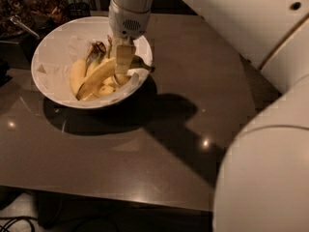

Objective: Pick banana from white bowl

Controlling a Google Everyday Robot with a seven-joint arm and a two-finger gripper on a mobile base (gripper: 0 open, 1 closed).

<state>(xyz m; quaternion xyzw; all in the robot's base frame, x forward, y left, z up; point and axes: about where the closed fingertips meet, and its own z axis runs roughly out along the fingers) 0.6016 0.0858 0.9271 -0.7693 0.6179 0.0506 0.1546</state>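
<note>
White bowl (44, 82) holds banana (96, 77); pincer (124, 64) inside, at banana.

Glossy white bowl (42, 83) (paper-lined) under gripper (124, 62)

Our arm (227, 18), bent low.
Our gripper (124, 64) points straight down near the far left corner of the counter (203, 71).
</note>
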